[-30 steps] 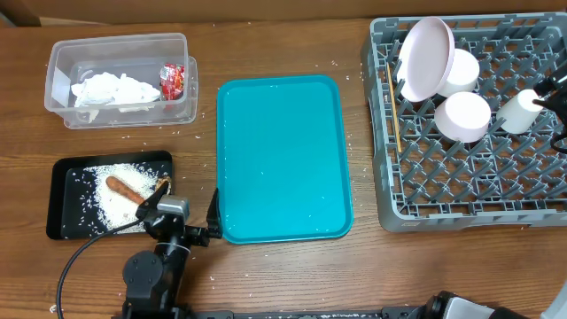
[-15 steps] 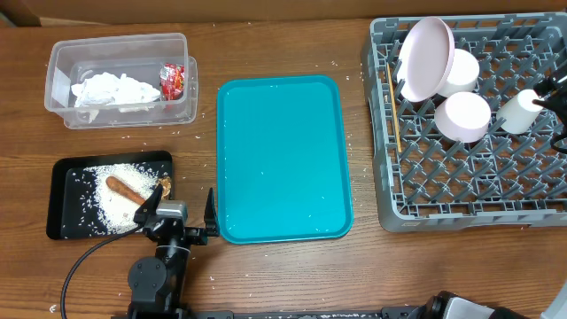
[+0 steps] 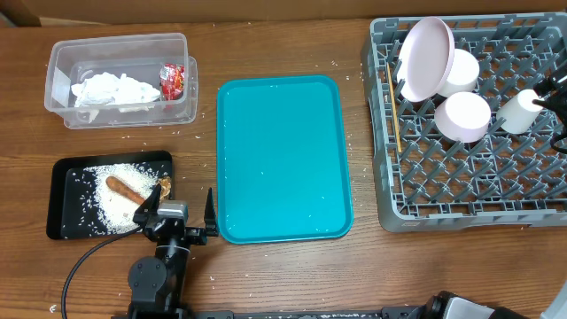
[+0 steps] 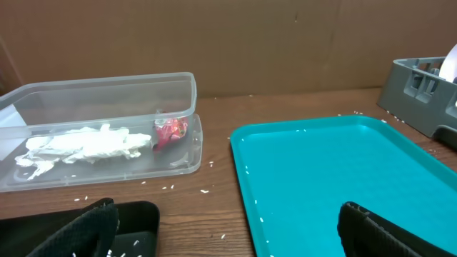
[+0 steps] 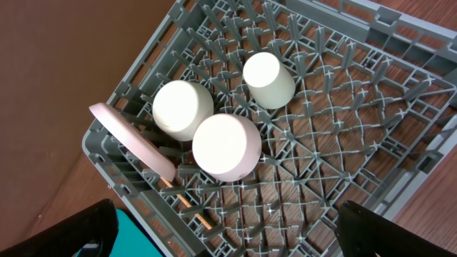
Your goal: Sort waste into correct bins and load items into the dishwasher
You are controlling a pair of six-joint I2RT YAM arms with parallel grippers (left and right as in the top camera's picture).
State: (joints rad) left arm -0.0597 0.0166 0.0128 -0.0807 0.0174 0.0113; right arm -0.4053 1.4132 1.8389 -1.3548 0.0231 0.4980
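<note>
The clear tub holds the crumpled napkin and the red wrapper; both also show in the left wrist view, napkin and wrapper. The black tray holds rice, the brown stick and a brown lump. The grey rack holds the plate, two bowls, the cup and the wooden stick. My left gripper is open and empty between the black tray and the teal tray. My right gripper is open and empty above the rack.
The teal tray lies mid-table with a few rice grains on it; its near-left corner is by my left gripper. Loose rice grains are scattered on the wood around the tub and trays. A brown cardboard wall stands behind the table.
My left gripper has moved slightly to the left, then stayed still. Nothing else has moved.
</note>
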